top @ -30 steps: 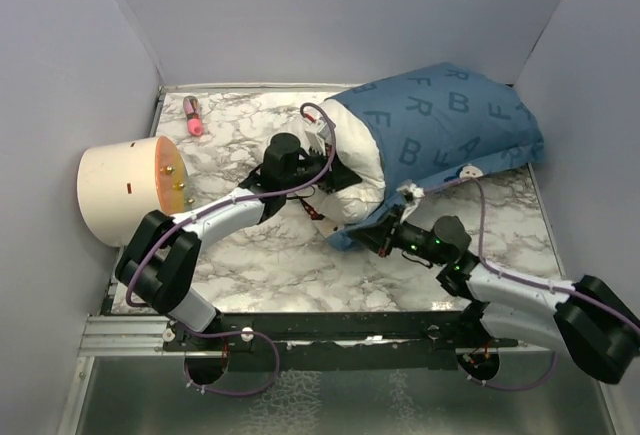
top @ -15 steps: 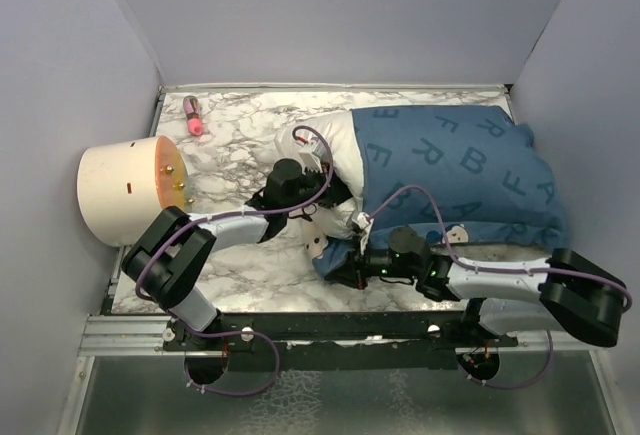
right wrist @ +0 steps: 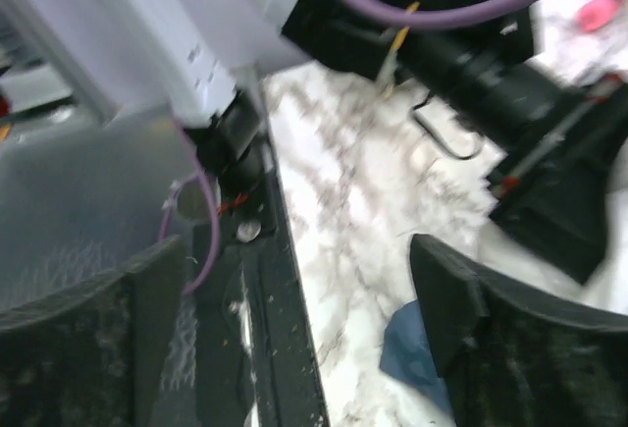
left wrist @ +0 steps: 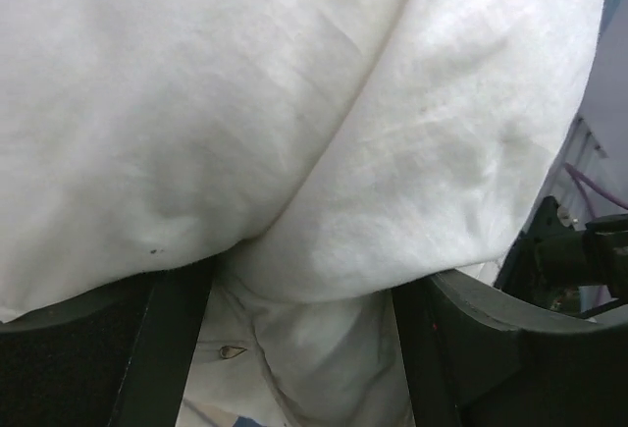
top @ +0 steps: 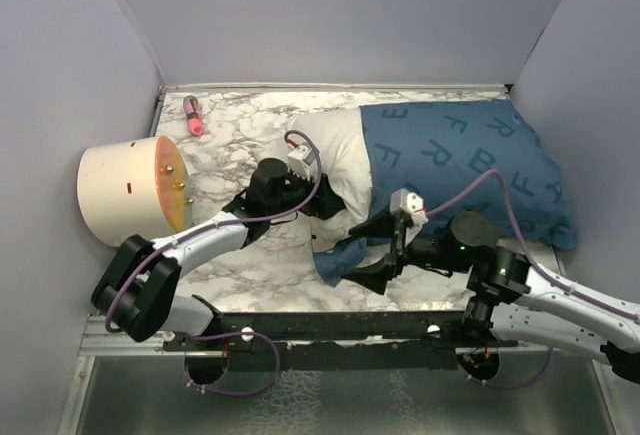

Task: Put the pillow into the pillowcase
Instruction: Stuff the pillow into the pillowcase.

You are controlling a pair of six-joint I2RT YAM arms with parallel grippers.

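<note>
White pillow [top: 335, 155] lying left-right, right end inside blue pillowcase [top: 460, 160]

Two grippers work here. One white pillow [top: 335, 150] presses against the left gripper [left wrist: 299, 348]. One blue lettered pillowcase [top: 470, 160] has a corner beside the right gripper [right wrist: 294, 294]. One cream round tub [top: 118, 193] and one small pink object [top: 193, 121] lie left of the left gripper.
</note>
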